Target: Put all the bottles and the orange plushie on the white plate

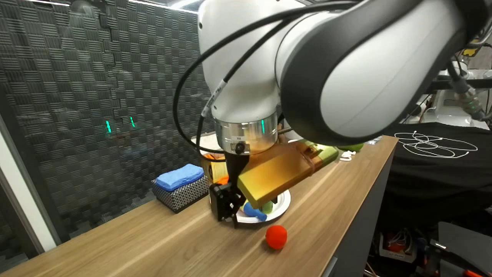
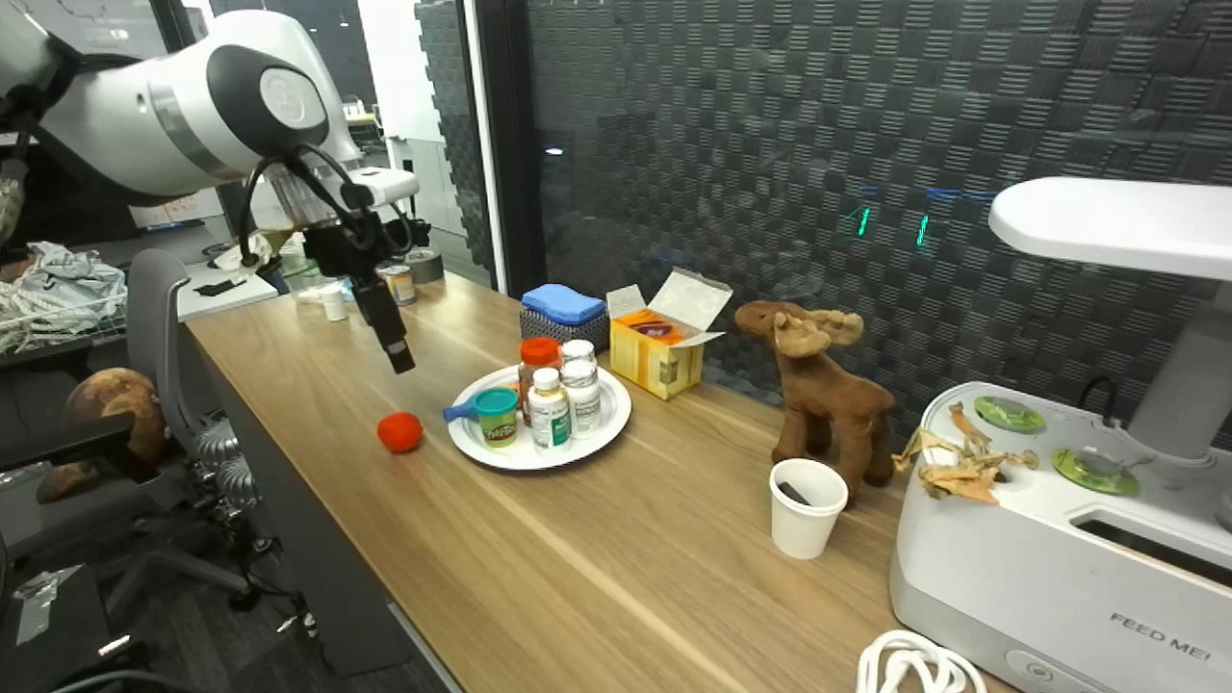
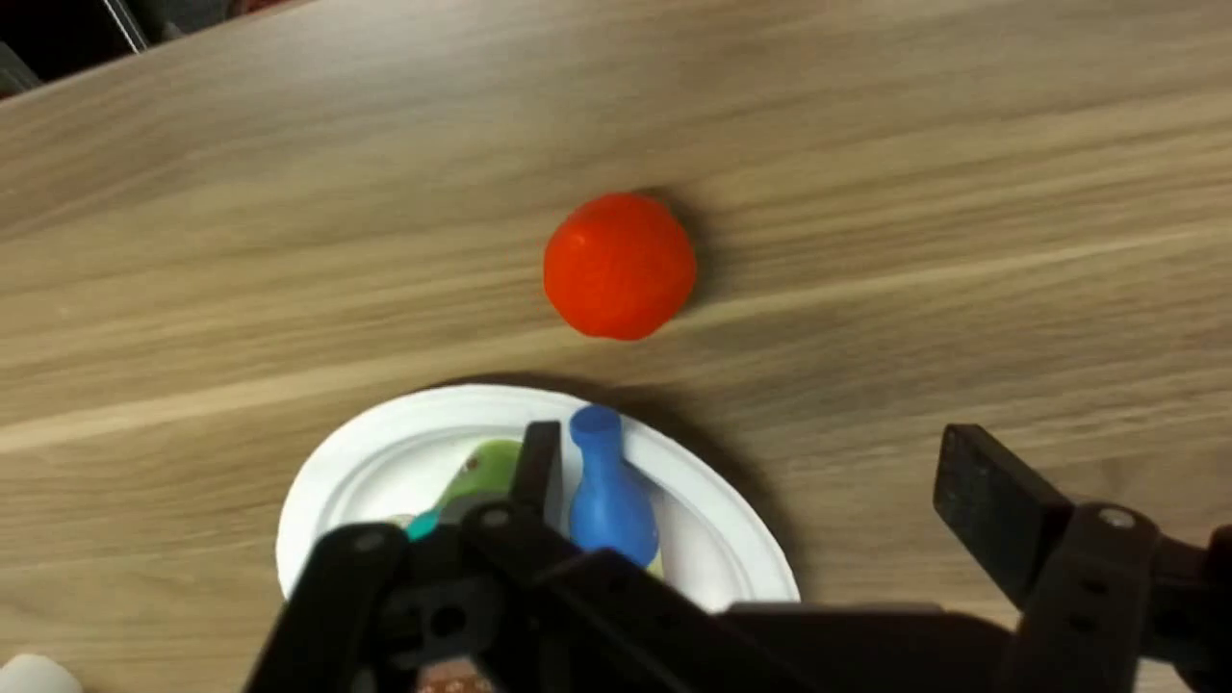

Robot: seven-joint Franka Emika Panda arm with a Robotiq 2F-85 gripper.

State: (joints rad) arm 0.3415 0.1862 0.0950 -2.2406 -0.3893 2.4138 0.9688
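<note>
A red-orange round plushie (image 1: 276, 237) lies on the wooden table beside the white plate (image 1: 283, 207); it also shows in the wrist view (image 3: 619, 267). In an exterior view, the plate (image 2: 520, 464) bears a red-capped bottle (image 2: 539, 356), several white bottles (image 2: 550, 414), a teal-lidded tub (image 2: 497, 423) and a blue bottle-shaped piece (image 2: 460, 412). The blue piece also shows in the wrist view (image 3: 609, 496). My gripper (image 3: 746, 433) is open and empty, above the table near the plate's edge. In an exterior view the gripper (image 2: 401, 364) hangs behind the plushie, and one finger is hidden.
A blue cloth (image 2: 564, 303) on a patterned box and an open yellow box (image 2: 664, 361) stand behind the plate. A brown moose toy (image 2: 828, 395), a paper cup (image 2: 807, 520) and a white planter (image 2: 1039, 568) stand farther along. A small white container (image 2: 333, 303) stands at the far end.
</note>
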